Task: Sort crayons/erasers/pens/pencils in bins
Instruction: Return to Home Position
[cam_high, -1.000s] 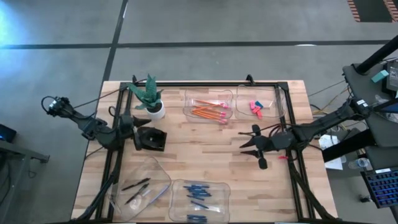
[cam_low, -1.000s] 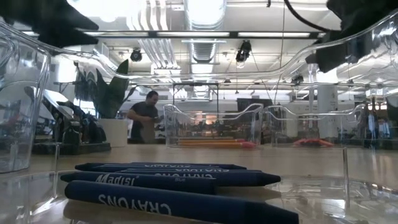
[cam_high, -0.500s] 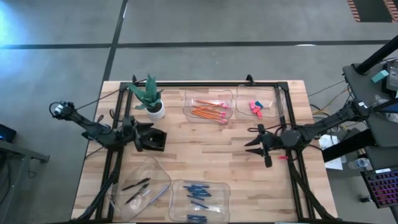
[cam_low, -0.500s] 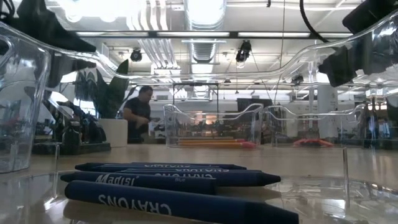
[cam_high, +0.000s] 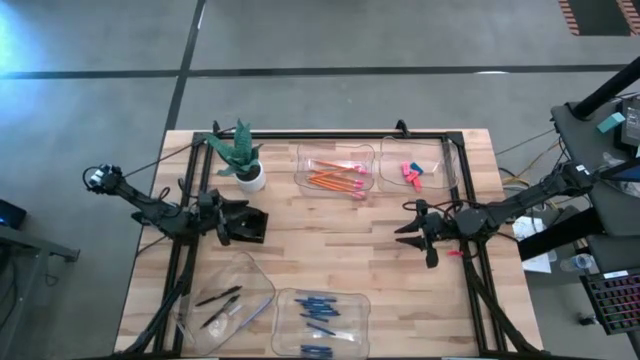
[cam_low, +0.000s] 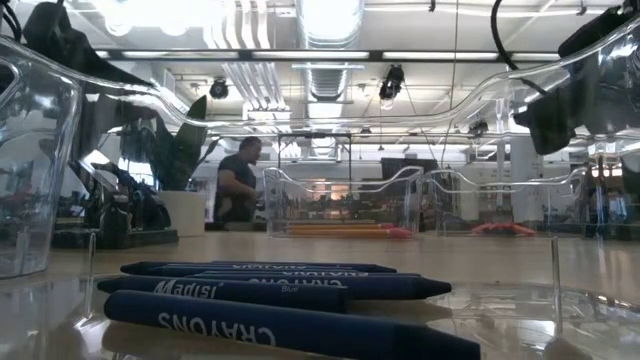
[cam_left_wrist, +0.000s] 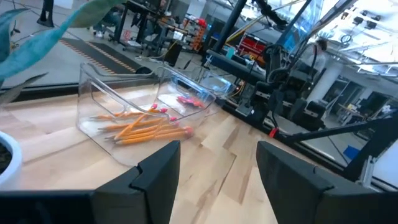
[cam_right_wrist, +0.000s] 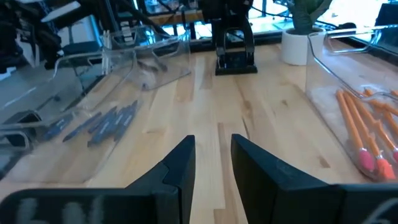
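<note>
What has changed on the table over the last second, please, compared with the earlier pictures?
The left gripper has moved lower, and the right gripper has pulled back toward the right edge. Neither took hold of or released anything; both are empty. The pencils, erasers, pens and crayons lie unchanged in their bins. The potted plant stayed put.

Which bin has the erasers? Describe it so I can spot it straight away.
On the wooden table, look along the far edge, where two clear bins sit side by side. The erasers' bin is the one nearer the right arm's side, by the corner. It holds the erasers, small pink blocks and one blue, whereas its neighbour holds the pencils, long and orange.
</note>
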